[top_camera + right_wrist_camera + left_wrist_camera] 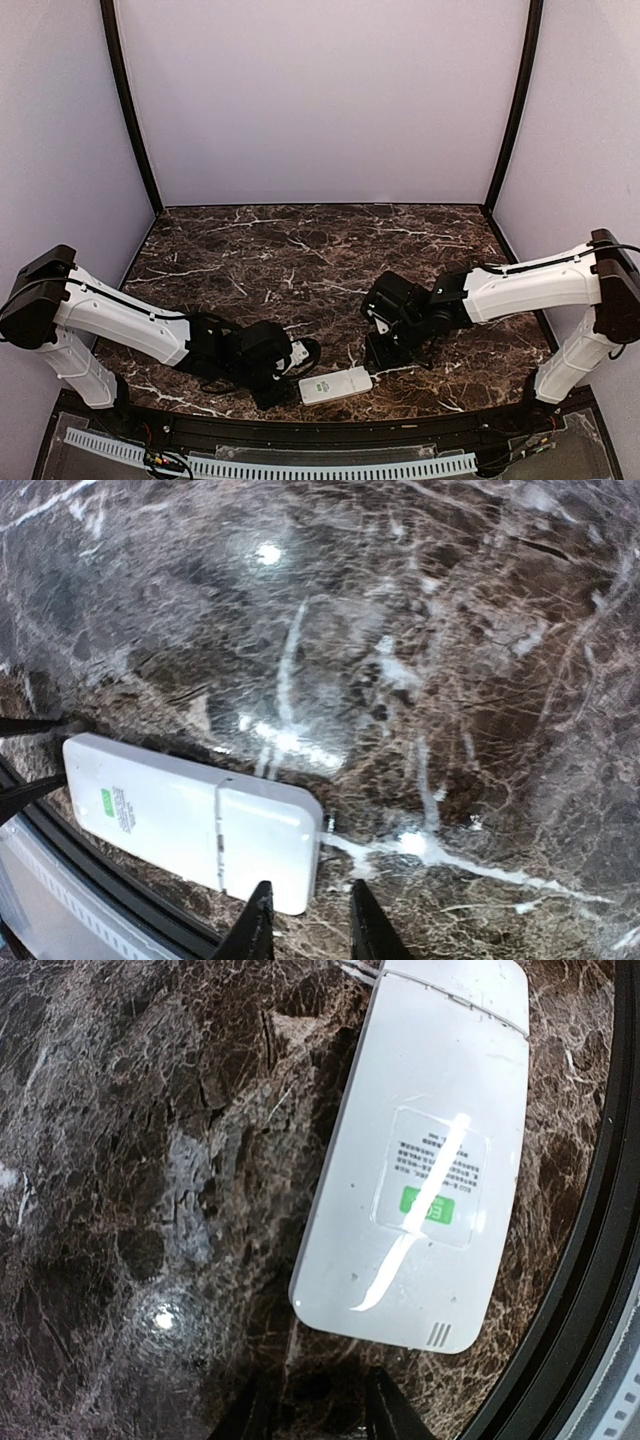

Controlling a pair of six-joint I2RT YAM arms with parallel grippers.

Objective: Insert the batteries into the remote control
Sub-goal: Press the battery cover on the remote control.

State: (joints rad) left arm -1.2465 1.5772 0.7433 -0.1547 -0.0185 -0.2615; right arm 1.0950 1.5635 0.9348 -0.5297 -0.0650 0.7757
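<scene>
The white remote control point(336, 385) lies flat at the counter's point(300, 250) 6 o'clock, close to the black rim point(590, 1260) along the near edge. Its plain back faces up, showing a small green mark point(428, 1205) and a seam point(218, 840) across one end. The left tool point(288, 384) sits low at the remote's 9 o'clock. In its wrist view its fingers point(255, 1415) are apart, with only marbled counter between them, and the remote's vented end lies just ahead, untouched. The right tool point(378, 358) hangs at the remote's 1 o'clock. Its fingers point(365, 925) are also apart and hold nothing, with the remote's seamed end just beside the tips at their 7 o'clock.
</scene>
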